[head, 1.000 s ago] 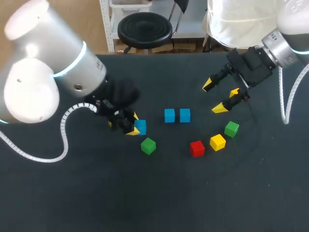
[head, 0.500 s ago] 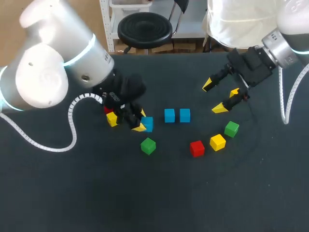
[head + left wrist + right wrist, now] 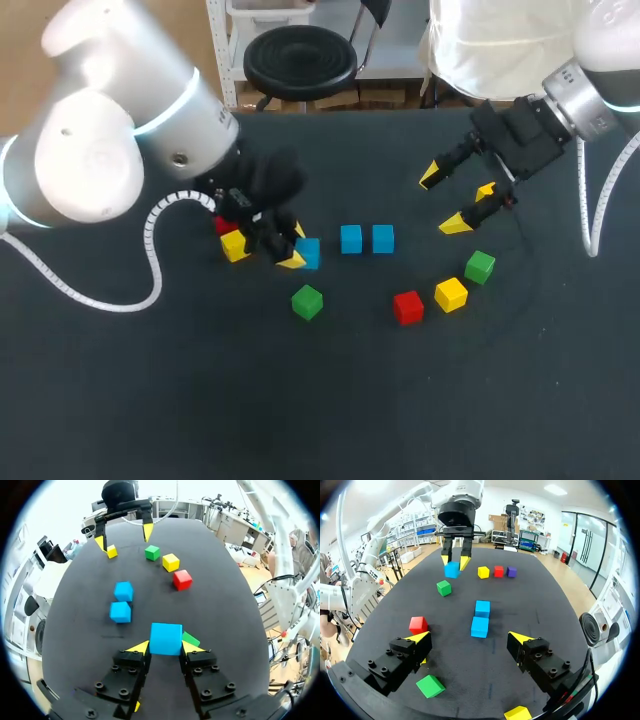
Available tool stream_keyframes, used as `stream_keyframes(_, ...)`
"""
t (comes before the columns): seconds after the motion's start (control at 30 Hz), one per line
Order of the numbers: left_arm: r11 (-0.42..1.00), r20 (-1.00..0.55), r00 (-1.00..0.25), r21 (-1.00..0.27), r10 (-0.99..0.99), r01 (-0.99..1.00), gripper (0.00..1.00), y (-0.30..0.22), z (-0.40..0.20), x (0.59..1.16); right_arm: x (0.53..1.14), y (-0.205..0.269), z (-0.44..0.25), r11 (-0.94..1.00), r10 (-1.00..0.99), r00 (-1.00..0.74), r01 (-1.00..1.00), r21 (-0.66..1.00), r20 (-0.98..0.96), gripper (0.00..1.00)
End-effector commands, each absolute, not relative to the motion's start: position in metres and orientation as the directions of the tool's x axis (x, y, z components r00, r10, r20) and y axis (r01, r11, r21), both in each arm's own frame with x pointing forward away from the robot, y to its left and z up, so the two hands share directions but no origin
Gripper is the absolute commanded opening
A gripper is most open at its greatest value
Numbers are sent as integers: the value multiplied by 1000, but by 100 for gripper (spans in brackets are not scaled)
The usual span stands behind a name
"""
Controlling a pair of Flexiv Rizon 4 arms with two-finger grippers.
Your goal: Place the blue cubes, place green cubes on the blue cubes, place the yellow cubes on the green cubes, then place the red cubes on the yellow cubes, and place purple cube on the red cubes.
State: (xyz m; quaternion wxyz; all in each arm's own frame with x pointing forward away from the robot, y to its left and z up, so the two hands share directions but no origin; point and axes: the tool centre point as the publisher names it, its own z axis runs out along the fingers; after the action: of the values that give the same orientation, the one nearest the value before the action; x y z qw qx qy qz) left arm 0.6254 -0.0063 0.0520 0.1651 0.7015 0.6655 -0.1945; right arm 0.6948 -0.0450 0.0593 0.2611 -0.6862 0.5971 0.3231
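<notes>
Left gripper (image 3: 293, 247) has shifted right, clamped on a small blue cube (image 3: 308, 253), now near the 2 paired blue cubes (image 3: 366, 239). Right gripper (image 3: 446, 200) unmoved, spread open, empty. Cube looks light, rigid, smooth; take by 2 opposite flat faces. Count: 3 blue, 2 green cubes (image 3: 307, 301), 3 yellow cubes (image 3: 451, 294), 2 red cubes (image 3: 408, 307), 1 purple cube (image 3: 511, 571).

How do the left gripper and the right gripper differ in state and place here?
The left gripper is shut on a blue cube; the right gripper is open and holds nothing. The left gripper's fingers stand close together, the right gripper's wide apart. The left gripper is near the pair of blue cubes; the right gripper is farther off, on their other side. Both have yellow tips.
</notes>
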Motion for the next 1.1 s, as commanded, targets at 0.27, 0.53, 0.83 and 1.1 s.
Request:
stream_keyframes(0.27, 16, -438, -58, -99, 897, 995, 0, -15, 25, 657, 695, -45, 59, -150, -651, 78, -988, 28, -755, 100)
stream_keyframes(0.53, 48, -430, -97, -123, 898, 991, 0, -12, 17, 659, 695, -45, 59, -150, -651, 78, -988, 28, -755, 100)
stream_keyframes(0.83, 61, -436, -108, -119, 894, 991, 0, -12, 18, 660, 695, -45, 59, -150, -651, 78, -988, 28, -755, 100)
stream_keyframes(1.1, 61, -436, -108, -119, 894, 991, 0, -12, 18, 660, 695, -45, 59, -150, -651, 78, -988, 28, -755, 100)
